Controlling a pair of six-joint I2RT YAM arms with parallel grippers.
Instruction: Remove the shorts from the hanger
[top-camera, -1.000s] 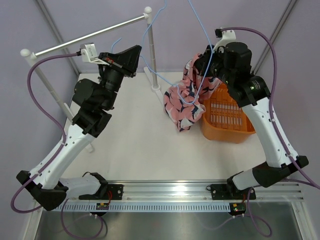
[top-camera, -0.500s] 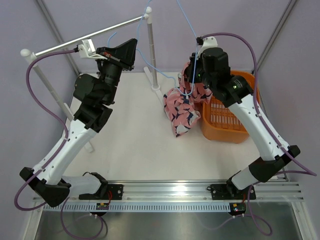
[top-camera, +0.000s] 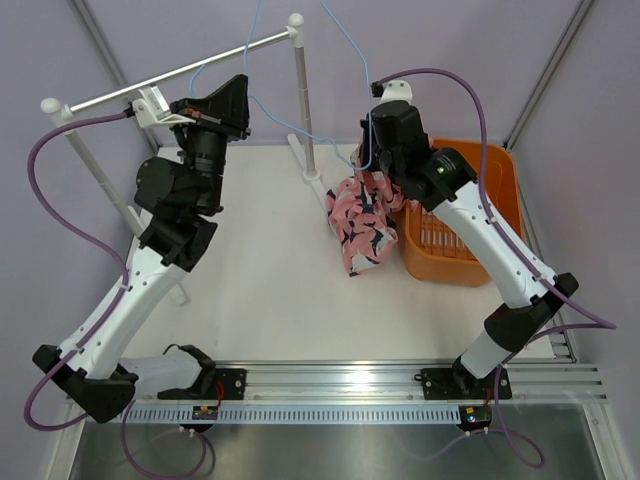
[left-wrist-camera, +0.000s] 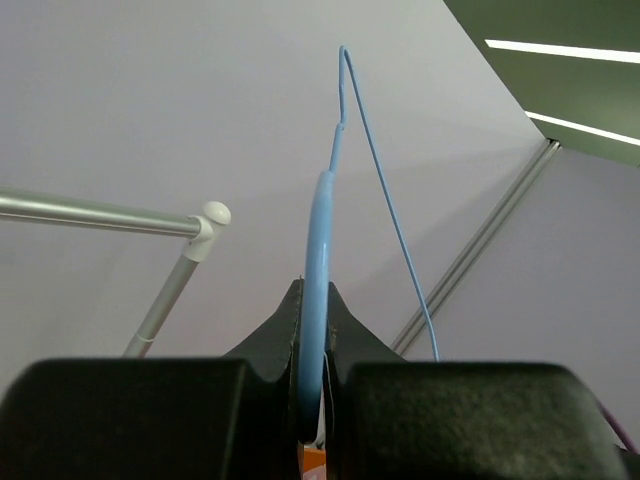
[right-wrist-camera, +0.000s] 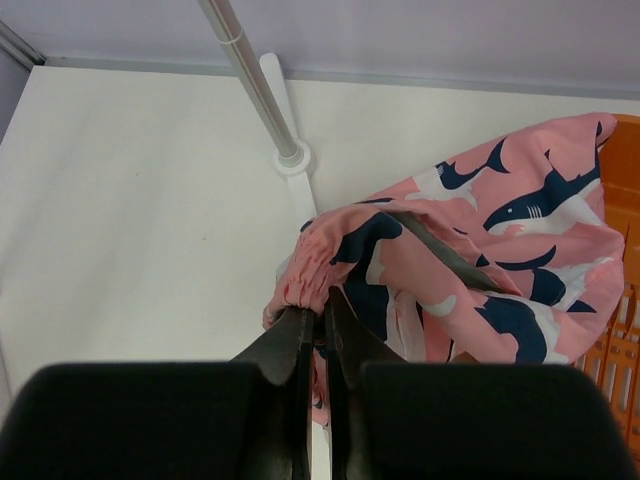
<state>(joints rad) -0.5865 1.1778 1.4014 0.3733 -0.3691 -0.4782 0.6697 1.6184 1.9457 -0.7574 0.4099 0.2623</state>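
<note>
White table (top-camera: 270, 280): right claw (right-wrist-camera: 316, 318) pinches shorts (right-wrist-camera: 560, 260), left claw (left-wrist-camera: 316, 300) hanger (left-wrist-camera: 318, 240).

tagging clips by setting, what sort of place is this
Probably a robotics lab test cell, not a home laundry: plain lilac wall panels in metal framing, a mounting rail at the near edge of the table, and a clothes rail and orange basket as props.

Qty: shorts (top-camera: 362, 225) x1, hanger (left-wrist-camera: 318, 250) x1, basket (top-camera: 497, 170) x1, rail (left-wrist-camera: 100, 213) x1
</note>
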